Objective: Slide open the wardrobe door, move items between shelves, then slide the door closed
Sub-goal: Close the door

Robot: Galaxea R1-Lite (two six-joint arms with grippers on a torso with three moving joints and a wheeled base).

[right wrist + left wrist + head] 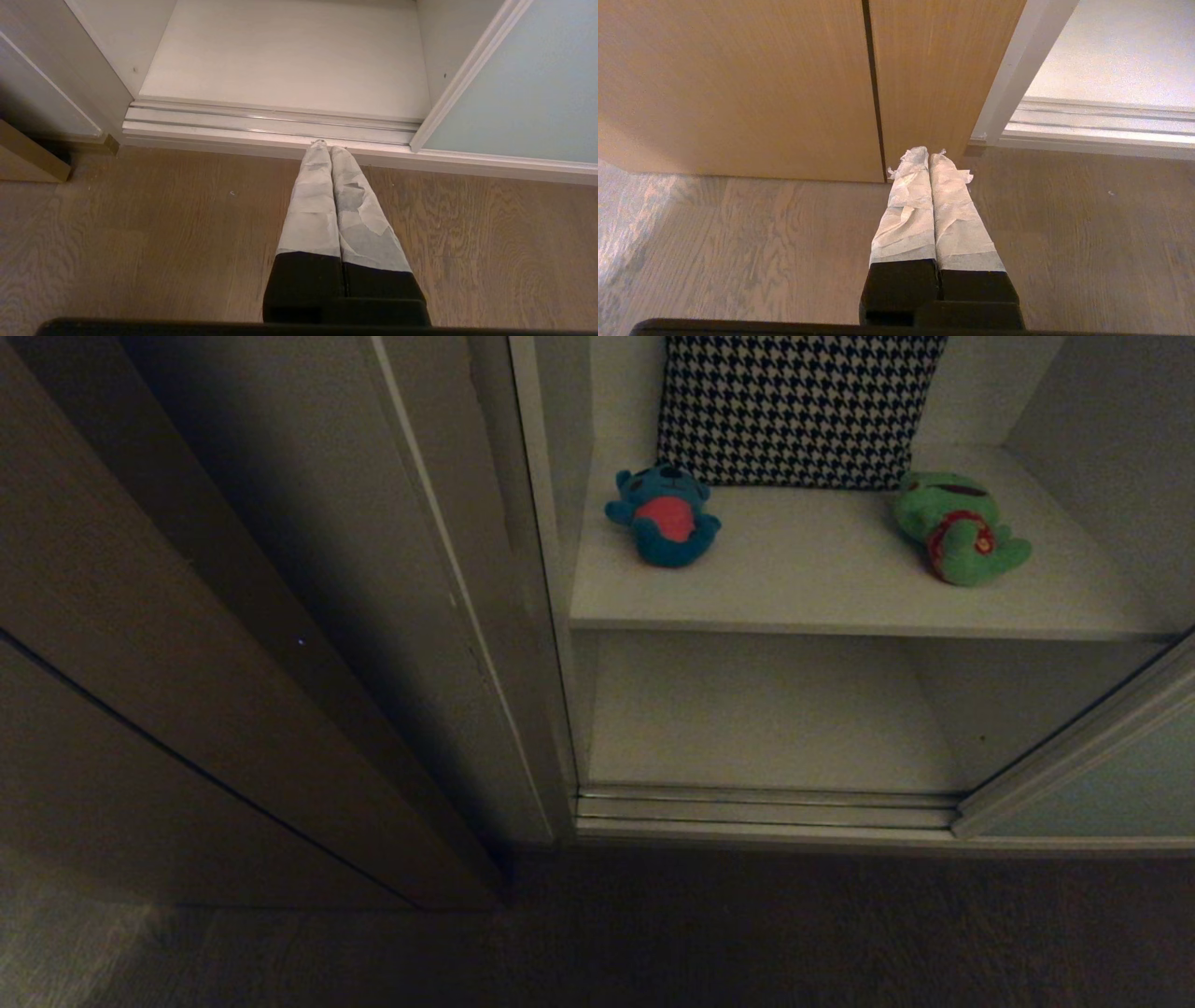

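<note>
- Your pale grey-green sliding wardrobe door [1111,775] already stands slid aside at the right edge; opening looks done, moving and closing are left.
- Upper white shelf board [840,588]: small teal-blue plush bear with red belly [665,515] near its left end, green plush frog in red clothing [960,527] near its right end, black-and-white houndstooth cushion [794,406] along the back edge.
- Lower white shelf board [756,719] holds nothing.
- Left gripper [929,156] and right gripper [330,148] hang over the wood floor [140,224], both clenched, grasping nothing.

Your left gripper [929,156] and right gripper [329,148] both hang low, tape-wrapped fingers pressed together, holding nothing.
</note>
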